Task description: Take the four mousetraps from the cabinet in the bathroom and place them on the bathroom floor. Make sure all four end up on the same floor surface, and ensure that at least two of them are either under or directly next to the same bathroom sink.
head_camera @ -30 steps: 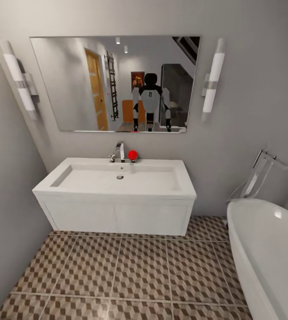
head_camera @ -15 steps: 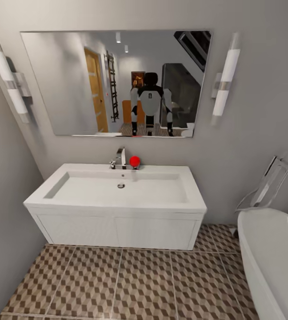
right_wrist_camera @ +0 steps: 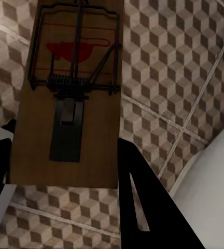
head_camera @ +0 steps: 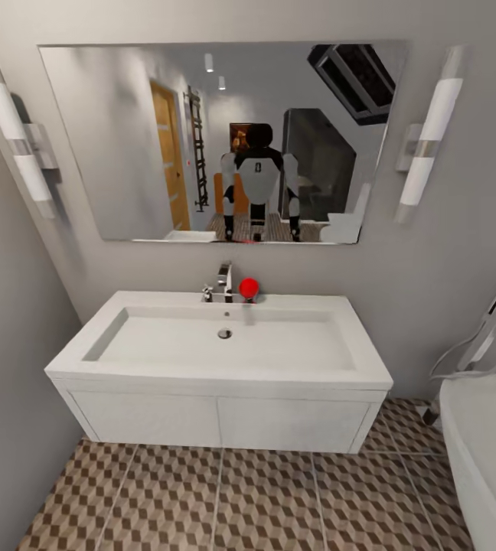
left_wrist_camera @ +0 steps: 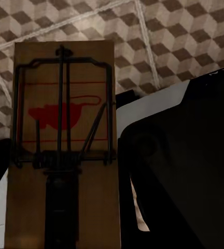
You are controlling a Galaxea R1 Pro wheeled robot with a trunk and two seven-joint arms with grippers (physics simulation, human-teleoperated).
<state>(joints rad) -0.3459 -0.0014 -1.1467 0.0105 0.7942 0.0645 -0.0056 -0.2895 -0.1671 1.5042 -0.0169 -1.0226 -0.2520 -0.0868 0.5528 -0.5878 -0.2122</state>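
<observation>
Mousetraps ride one in each closed gripper, left trap [left_wrist_camera: 60, 150] and right trap [right_wrist_camera: 73, 98], long axes along the fingers, above floor [head_camera: 225, 505], sink [head_camera: 225, 344] at 12 o'clock.

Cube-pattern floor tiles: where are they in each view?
Head view: brown, beige and white cube-pattern tiled floor along the bottom, below the white vanity.
Left wrist view: floor behind the wooden mousetrap.
Right wrist view: floor behind the second wooden mousetrap.
Shared landmark: pale grout lines.
</observation>
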